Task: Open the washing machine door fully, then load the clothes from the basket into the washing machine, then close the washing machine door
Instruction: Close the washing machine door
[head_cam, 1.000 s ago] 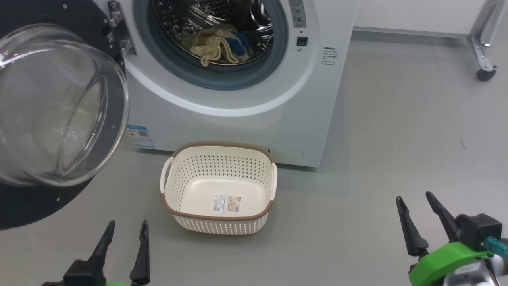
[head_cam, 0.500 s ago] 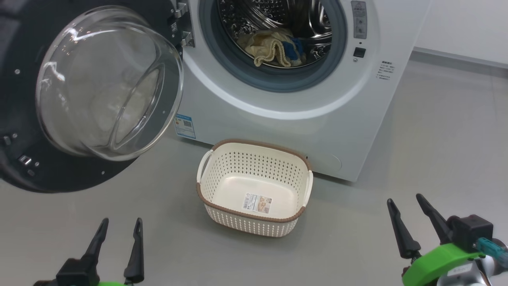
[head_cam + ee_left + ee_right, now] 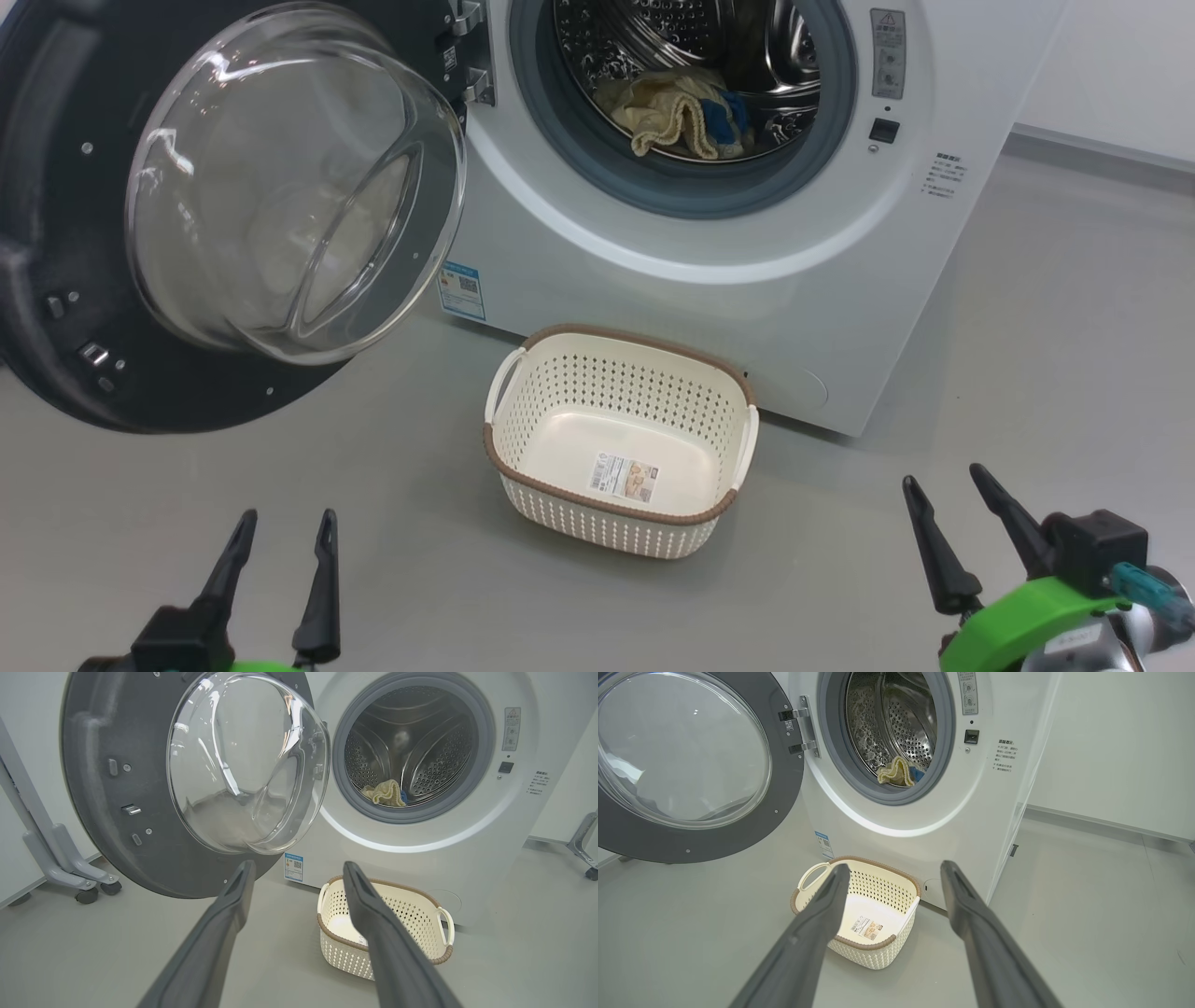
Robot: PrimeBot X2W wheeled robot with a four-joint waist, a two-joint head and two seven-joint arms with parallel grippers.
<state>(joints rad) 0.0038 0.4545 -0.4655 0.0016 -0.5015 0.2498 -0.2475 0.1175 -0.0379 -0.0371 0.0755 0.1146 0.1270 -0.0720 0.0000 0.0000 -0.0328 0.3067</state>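
Plainly, the washing machine door [image 3: 289,187] stood swung wide open on its hinge, left of the washing machine [image 3: 709,308]. The clothes [image 3: 677,117] lay bunched inside the drum [image 3: 653,37], cream with a patch of blue. The basket [image 3: 616,392] sat on the floor [image 3: 1027,327] just before the machine's front. The left fingers [image 3: 322,597] and right fingers [image 3: 938,551] were spread wide, holding nothing, well apart from the basket.

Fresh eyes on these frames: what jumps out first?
The washing machine door stands wide open at the head view's left, its glass bowl bulging. To its right the clothes lie in the drum of the washing machine, and the basket sits empty on the floor before it. The left gripper and right gripper hang open below.
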